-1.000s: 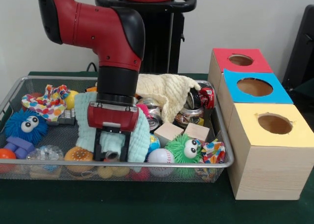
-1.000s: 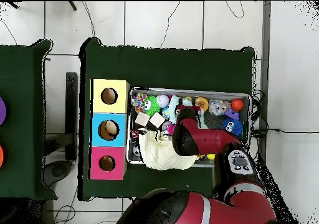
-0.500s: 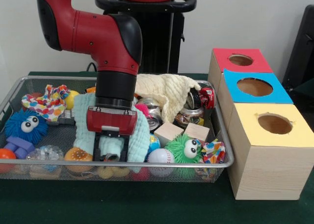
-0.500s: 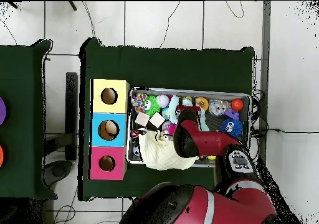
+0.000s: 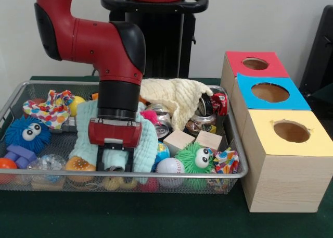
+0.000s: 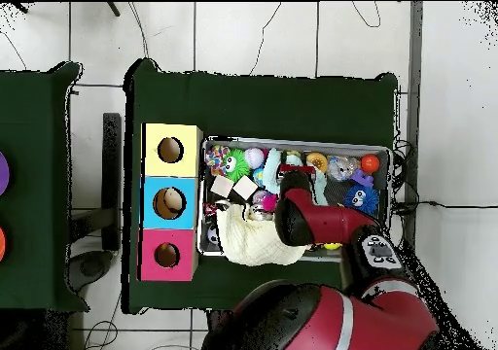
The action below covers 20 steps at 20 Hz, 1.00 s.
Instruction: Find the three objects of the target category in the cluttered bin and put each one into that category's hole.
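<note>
A wire bin (image 5: 237,144) holds mixed clutter. In it lie three cloths: a mint one (image 5: 83,139) near the front middle, a pale yellow one (image 5: 177,95) at the back, and a polka-dot one (image 5: 49,107) at the back left. My gripper (image 5: 115,162) points down at a slant onto the mint cloth, open, with a fold of cloth between its fingers. In the overhead view the arm (image 6: 306,215) covers most of the mint cloth (image 6: 271,159). Beside the bin stand three boxes with holes: red (image 5: 255,64), blue (image 5: 269,92) and yellow (image 5: 291,132).
Around the gripper lie a green fuzzy ball (image 5: 196,157), a baseball (image 5: 170,166), two wooden blocks (image 5: 178,140), crushed cans (image 5: 203,124), a blue fuzzy ball (image 5: 27,135), a burger toy (image 5: 79,164) and an orange ball (image 5: 6,163).
The gripper has moved left and lower, pressing into the mint cloth. The cloth's left edge and the burger toy have shifted slightly left.
</note>
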Available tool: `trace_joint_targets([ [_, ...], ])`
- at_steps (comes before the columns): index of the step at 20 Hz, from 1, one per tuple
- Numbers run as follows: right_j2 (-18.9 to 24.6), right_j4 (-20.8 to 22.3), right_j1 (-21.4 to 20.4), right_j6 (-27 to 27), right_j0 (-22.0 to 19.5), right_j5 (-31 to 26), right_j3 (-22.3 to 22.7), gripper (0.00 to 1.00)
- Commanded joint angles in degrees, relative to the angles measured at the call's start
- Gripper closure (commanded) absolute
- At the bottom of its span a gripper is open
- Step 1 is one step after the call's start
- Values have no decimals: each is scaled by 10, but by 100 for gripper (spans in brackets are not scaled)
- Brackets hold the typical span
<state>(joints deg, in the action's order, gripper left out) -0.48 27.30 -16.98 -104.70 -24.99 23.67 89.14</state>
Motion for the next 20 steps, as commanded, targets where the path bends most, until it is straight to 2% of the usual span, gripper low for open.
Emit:
trace_joint_targets([
  [1, 65, 47, 49, -84, -17, 31, -15, 0],
  [6, 69, 50, 49, -93, -19, 58, -9, 0],
  [10, 80, 49, 52, -102, -25, 36, -4, 0],
  [14, 120, 60, 77, -107, -56, -26, -8, 0],
  [17, 127, 68, 95, -104, -61, -18, -17, 0],
  [20, 114, 62, 104, -93, -52, -13, -24, 0],
])
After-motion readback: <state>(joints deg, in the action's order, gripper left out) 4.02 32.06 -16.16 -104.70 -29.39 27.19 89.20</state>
